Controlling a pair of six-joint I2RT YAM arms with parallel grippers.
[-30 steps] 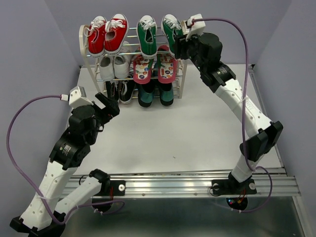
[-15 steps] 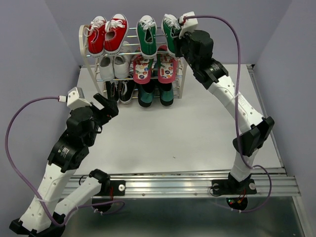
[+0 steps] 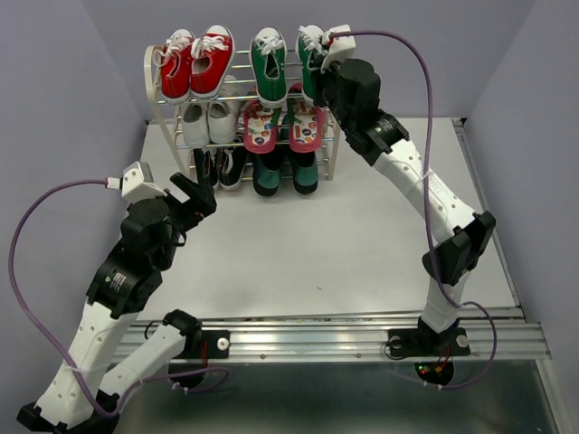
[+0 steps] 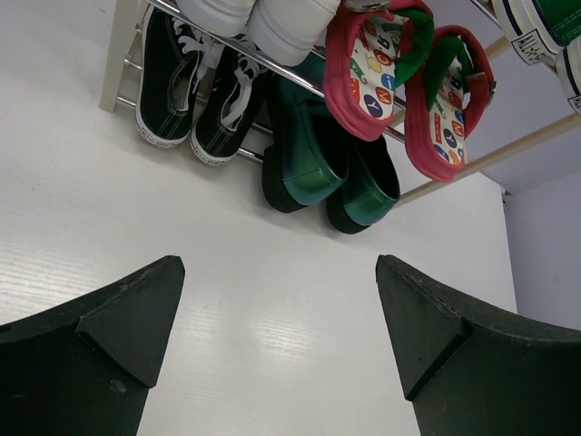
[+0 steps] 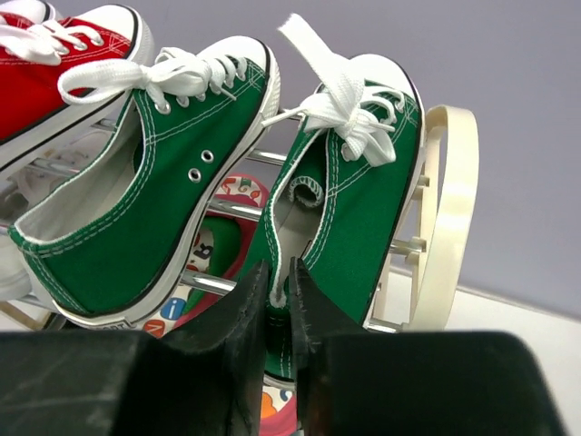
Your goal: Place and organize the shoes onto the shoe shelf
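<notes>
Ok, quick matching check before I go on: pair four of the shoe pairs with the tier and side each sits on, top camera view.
Shoes:
1. red sneakers
2. green sneakers
3. red flip-flops
4. teal slip-ons

Places:
A. bottom tier, right
B. top tier, left
C. middle tier, right
D. top tier, right

Pairs: 1-B, 2-D, 3-C, 4-A

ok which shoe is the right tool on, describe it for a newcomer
Start at the cream-framed shoe shelf at the table's far edge and scan its top tier. It is the green sneaker at the far right end; its twin sits left of it.
</notes>
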